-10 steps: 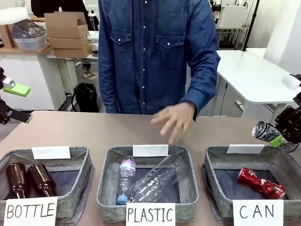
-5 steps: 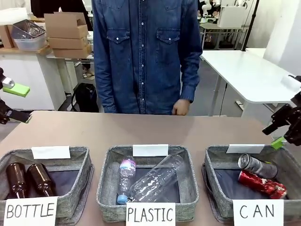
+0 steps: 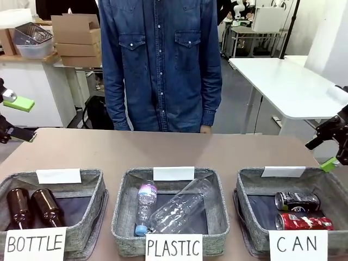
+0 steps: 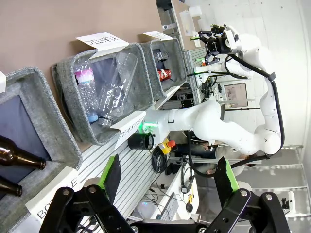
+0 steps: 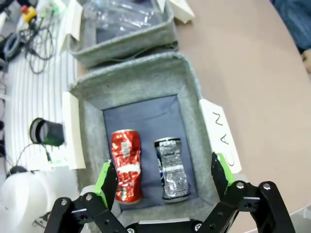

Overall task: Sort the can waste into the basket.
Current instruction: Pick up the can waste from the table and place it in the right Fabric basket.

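1. The CAN basket stands at the right end of the row of three baskets on the table, nearest the robot's right arm. A white sign reading "CAN" hangs on its near wall.
2. The black can lies on its side inside the CAN basket, on the dark lining, toward the far wall.
3. The red can lies on its side in the same basket, just beside the black can, on the near side. In the right wrist view the two cans lie parallel, close together; they do not touch.
4. The right gripper hangs above the CAN basket with its fingers spread wide and nothing between them. In the front view it sits at the right edge, above the basket's far right corner.
5. The left gripper stands wide apart and holds nothing. In the front view it sits at the far left edge, above the table corner, well apart from the cans.
6. The middle basket, signed "PLASTIC", holds clear plastic bottles. The left basket, signed "BOTTLE", holds two brown glass bottles.
7. A person in a denim shirt stands at the far side of the table, with arms hanging down.
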